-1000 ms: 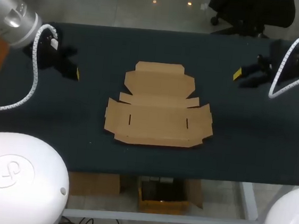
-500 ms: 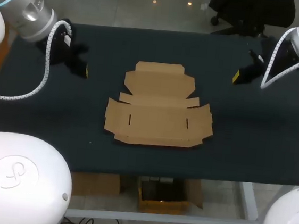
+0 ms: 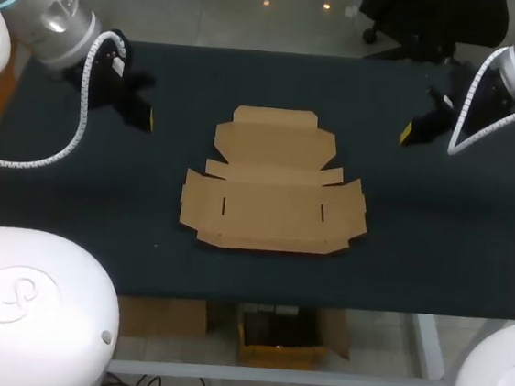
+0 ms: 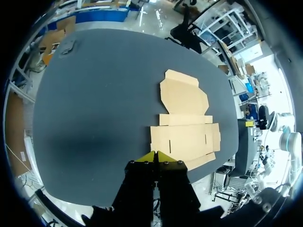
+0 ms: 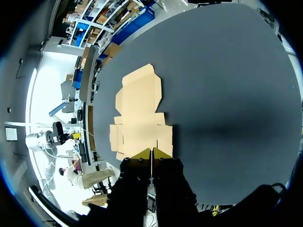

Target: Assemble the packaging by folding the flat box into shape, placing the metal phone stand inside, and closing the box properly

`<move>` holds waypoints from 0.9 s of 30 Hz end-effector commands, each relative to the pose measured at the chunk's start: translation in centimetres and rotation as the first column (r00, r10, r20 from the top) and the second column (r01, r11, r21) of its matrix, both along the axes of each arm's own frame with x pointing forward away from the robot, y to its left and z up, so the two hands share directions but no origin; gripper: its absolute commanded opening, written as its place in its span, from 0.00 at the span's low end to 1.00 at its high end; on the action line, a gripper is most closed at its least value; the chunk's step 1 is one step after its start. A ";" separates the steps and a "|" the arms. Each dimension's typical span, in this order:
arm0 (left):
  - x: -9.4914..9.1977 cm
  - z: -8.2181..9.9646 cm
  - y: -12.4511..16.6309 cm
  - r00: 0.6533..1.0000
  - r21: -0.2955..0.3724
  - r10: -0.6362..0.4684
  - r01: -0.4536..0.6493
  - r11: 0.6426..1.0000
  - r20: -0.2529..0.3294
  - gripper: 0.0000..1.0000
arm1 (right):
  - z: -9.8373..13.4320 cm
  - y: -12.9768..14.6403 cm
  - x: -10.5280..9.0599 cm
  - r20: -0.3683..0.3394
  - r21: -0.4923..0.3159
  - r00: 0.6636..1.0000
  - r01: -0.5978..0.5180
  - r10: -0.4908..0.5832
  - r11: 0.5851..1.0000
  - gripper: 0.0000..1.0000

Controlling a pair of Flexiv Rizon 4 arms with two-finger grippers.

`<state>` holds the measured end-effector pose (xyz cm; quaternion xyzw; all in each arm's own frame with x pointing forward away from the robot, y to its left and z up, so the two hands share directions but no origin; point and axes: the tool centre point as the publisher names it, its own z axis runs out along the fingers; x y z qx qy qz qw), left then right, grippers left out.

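Here, the flat, unfolded brown cardboard box blank (image 3: pixel 275 184) lies spread out in the middle of the dark table (image 3: pixel 438 230), all its flaps down on the surface. The left gripper (image 3: pixel 147 119) hangs over the table's far left part, well apart from the cardboard, its yellow tips pressed together with nothing between them. The right gripper (image 3: pixel 408 131) hangs over the far right part, likewise clear of the cardboard, its tips clenched together on nothing.
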<state>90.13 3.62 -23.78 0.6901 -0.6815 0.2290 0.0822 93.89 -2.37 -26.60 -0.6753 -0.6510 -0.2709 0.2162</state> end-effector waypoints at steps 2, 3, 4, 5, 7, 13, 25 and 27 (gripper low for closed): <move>0.6 -1.5 0.0 1.000 -0.044 -0.018 0.019 0.999 0.020 0.00 | -1.8 1.3 1.1 -0.013 -0.035 1.000 0.003 -0.003 0.999 0.00; 0.7 -1.8 -0.1 1.000 -0.044 -0.017 0.018 0.999 0.020 0.00 | -2.1 1.4 1.2 -0.014 -0.050 1.000 0.016 -0.017 0.999 0.00; 0.8 -2.0 -0.3 0.999 -0.046 -0.029 0.030 0.998 0.030 0.00 | -2.5 1.5 1.3 -0.008 -0.042 1.000 -0.003 0.002 0.999 0.00; 0.8 -2.3 -0.4 0.999 -0.047 -0.029 0.031 0.998 0.031 0.00 | -2.8 1.6 1.3 -0.004 -0.036 1.000 -0.012 0.012 0.999 0.00; 1.0 -2.9 -0.8 0.998 -0.047 -0.040 0.042 0.998 0.045 0.00 | -3.6 1.7 1.6 -0.004 -0.047 1.000 -0.003 0.003 0.999 0.00; 2.4 -4.7 -1.7 0.997 -0.047 -0.057 0.059 0.997 0.047 0.00 | -5.6 2.1 1.8 -0.001 -0.034 1.000 -0.018 0.018 0.999 0.00; 5.3 -7.6 -2.6 0.987 -0.060 -0.123 0.129 0.990 0.102 0.00 | -7.9 2.6 1.7 -0.027 -0.003 0.999 -0.020 0.020 1.000 0.00; 5.6 -7.9 -2.6 0.987 -0.058 -0.125 0.131 0.990 0.105 0.00 | -8.2 2.6 1.7 -0.034 -0.002 0.999 -0.022 0.022 1.000 0.00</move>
